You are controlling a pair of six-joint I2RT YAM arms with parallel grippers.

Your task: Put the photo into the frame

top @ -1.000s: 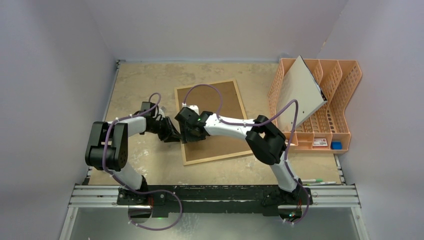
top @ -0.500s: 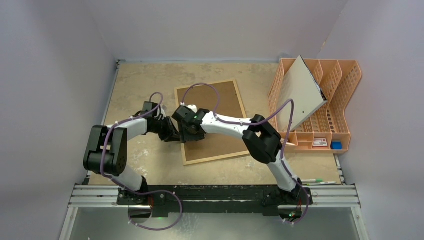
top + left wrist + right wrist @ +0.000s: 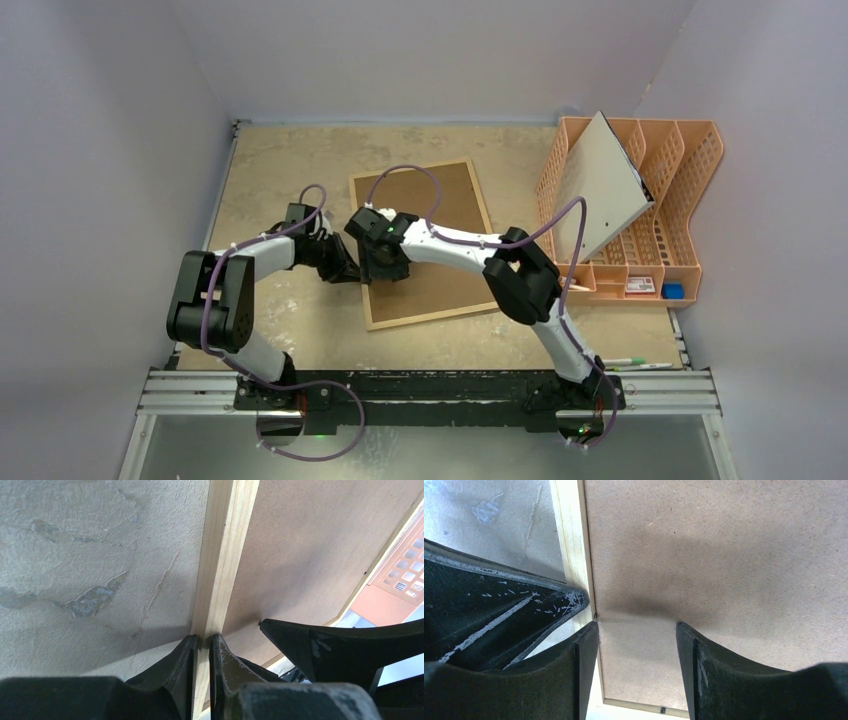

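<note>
Taking hold of the frame (image 3: 435, 290) is judged to be the step in hand, so that its back can be opened for the photo. The frame lies flat at mid-table, back up: a thin light-wood rim around brown fibreboard, turned slightly askew. Its left rail is pinched between the fingers of the left gripper (image 3: 201, 642), which are closed on the wood from both sides. The right gripper (image 3: 636, 630) is held just beside it over the fibreboard, jaws apart, with nothing between them. Next, it is thought, the rail must be raised or steadied while the backing is freed near that edge; a light grip on so narrow a rail could slip. The photo cannot be made out in any view.
</note>
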